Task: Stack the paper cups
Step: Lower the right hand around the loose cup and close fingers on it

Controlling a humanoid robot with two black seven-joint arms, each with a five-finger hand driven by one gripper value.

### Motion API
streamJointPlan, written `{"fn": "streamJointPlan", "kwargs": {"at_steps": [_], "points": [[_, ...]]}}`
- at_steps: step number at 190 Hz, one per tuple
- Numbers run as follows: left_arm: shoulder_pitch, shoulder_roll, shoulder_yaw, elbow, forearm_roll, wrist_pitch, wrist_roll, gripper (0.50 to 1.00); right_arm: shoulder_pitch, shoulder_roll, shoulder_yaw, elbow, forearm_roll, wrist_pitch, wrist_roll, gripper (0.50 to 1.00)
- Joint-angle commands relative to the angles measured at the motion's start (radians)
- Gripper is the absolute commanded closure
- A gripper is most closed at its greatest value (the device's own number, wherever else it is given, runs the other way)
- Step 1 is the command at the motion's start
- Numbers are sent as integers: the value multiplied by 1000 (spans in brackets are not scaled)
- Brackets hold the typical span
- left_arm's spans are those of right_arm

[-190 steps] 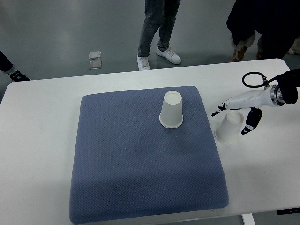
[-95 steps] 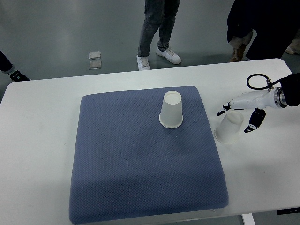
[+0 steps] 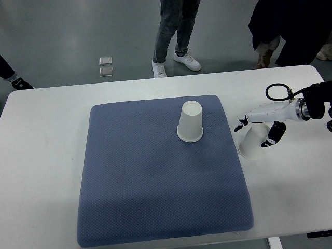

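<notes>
1. Top view looks down on a white table (image 3: 46, 155) with a blue-grey padded mat (image 3: 155, 176) covering its middle.
2. One paper cup (image 3: 190, 122) stands upside down on the mat, in the upper right part of it, rim down and base up.
3. A second paper cup (image 3: 253, 142) sits on the bare table just right of the mat's right edge, at the centre right of the frame, upside down with its wide rim flat on the table.
4. Entering from the right edge, the right hand (image 3: 259, 124) hangs over that second cup; its dark-tipped fingers (image 3: 241, 123) are spread apart to either side of the cup's upper end, and whether they touch it cannot be told.
5. Along the top of the frame, people's legs and shoes stand on the grey floor beyond the table, with two small square objects (image 3: 106, 66) on the floor at the upper left.
</notes>
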Motion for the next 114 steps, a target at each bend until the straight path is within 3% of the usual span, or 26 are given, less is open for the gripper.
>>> {"fn": "streamJointPlan", "kwargs": {"at_steps": [1, 48, 114], "points": [[0, 0, 0, -1, 1, 0, 0, 500, 0, 0, 0, -2, -2, 0, 0, 664], [0, 0, 0, -1, -1, 0, 0, 500, -3, 0, 0, -11, -4, -2, 0, 679], [0, 0, 0, 1, 1, 0, 0, 500, -3, -1, -9, -20, -18, 0, 0, 740]]}}
